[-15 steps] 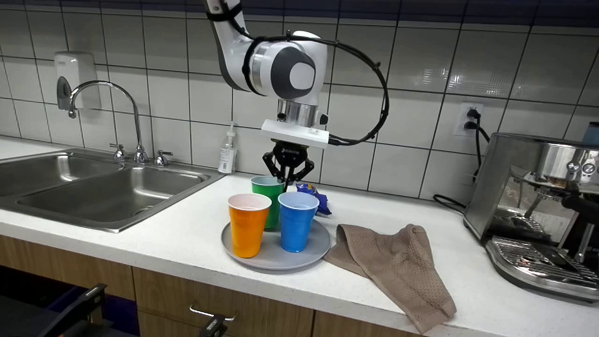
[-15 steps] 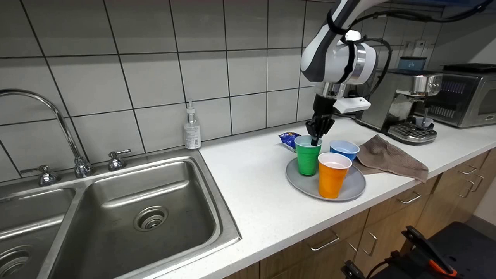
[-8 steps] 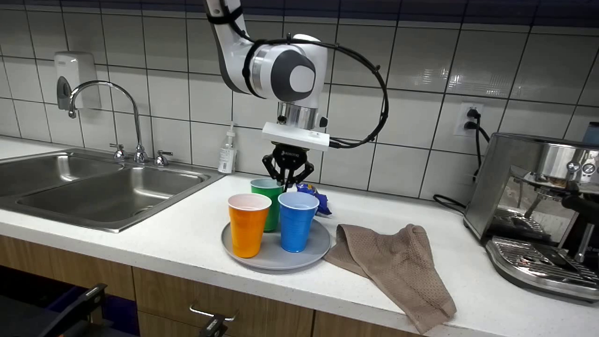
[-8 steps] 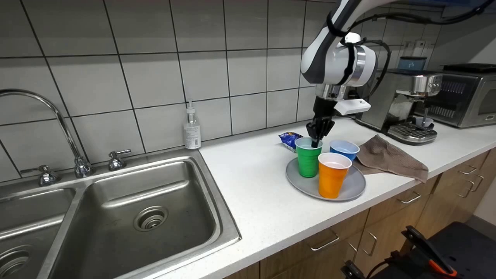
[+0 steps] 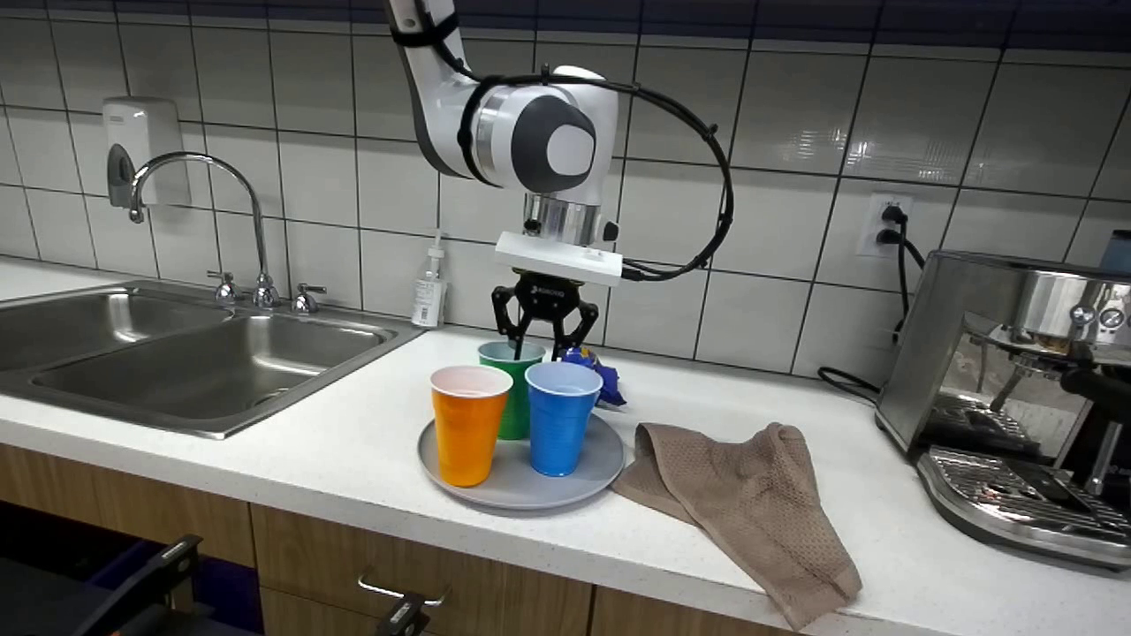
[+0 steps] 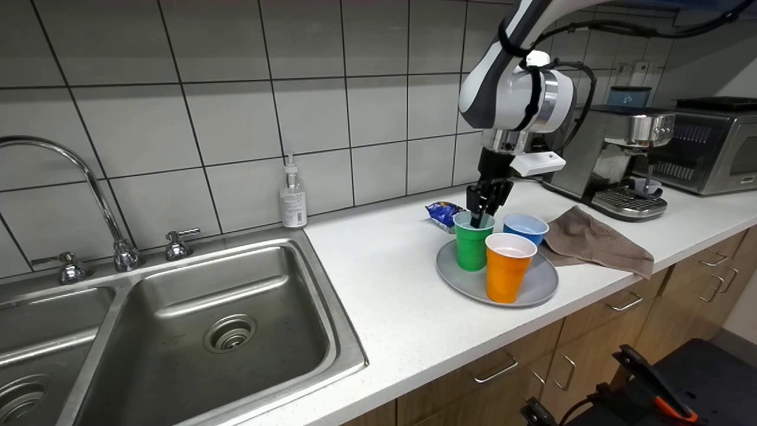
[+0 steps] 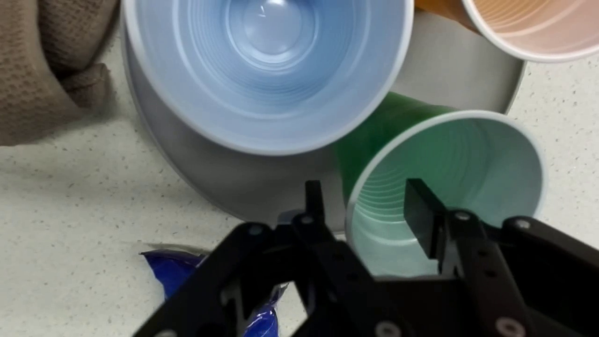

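My gripper [image 5: 537, 353] is open at the rim of a green cup [image 5: 516, 411]. In the wrist view the gripper [image 7: 367, 201] has one finger inside the cup's mouth and the other outside its wall, with gaps on both sides of the wall. The green cup stands upright on a grey plate [image 5: 530, 496], as an exterior view shows the cup [image 6: 471, 251]. A blue cup [image 5: 561, 428] and an orange cup [image 5: 466, 433] stand upright on the same plate, in front of the green one. The blue cup [image 7: 271, 70] is close beside it in the wrist view.
A blue shiny packet [image 6: 442, 214] lies behind the plate. A brown cloth [image 5: 742, 495] lies beside the plate. A steel sink [image 6: 236, 307] with a faucet and a soap bottle [image 6: 293, 201] are on one side. A coffee machine [image 5: 1016, 397] stands on the other. A tiled wall is behind.
The gripper and green cup came down slightly, the cup settling on the plate. The fingers, earlier closed together on the cup's rim, have spread apart. The green cup shifted slightly.
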`<move>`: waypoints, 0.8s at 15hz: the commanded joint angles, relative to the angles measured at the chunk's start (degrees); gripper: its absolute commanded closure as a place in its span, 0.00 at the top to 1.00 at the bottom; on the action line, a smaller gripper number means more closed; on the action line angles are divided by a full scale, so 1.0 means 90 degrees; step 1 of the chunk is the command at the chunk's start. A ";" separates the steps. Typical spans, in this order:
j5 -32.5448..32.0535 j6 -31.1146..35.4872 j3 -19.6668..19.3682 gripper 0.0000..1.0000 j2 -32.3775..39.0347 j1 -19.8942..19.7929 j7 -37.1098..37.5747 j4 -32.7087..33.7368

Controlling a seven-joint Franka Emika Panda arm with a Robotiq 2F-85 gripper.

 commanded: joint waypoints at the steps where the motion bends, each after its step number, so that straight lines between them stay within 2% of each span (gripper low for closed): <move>1: 0.0066 -0.0100 0.0117 0.80 -0.0059 -0.0146 -0.0173 0.0026; 4: 0.0050 -0.0109 0.0110 1.00 -0.0126 -0.0138 -0.0158 0.0020; 9: 0.0019 -0.0111 0.0061 1.00 -0.0277 -0.0101 -0.0015 0.0021; 12: 0.0132 0.0156 0.0079 1.00 -0.0478 -0.0108 -0.0076 -0.0116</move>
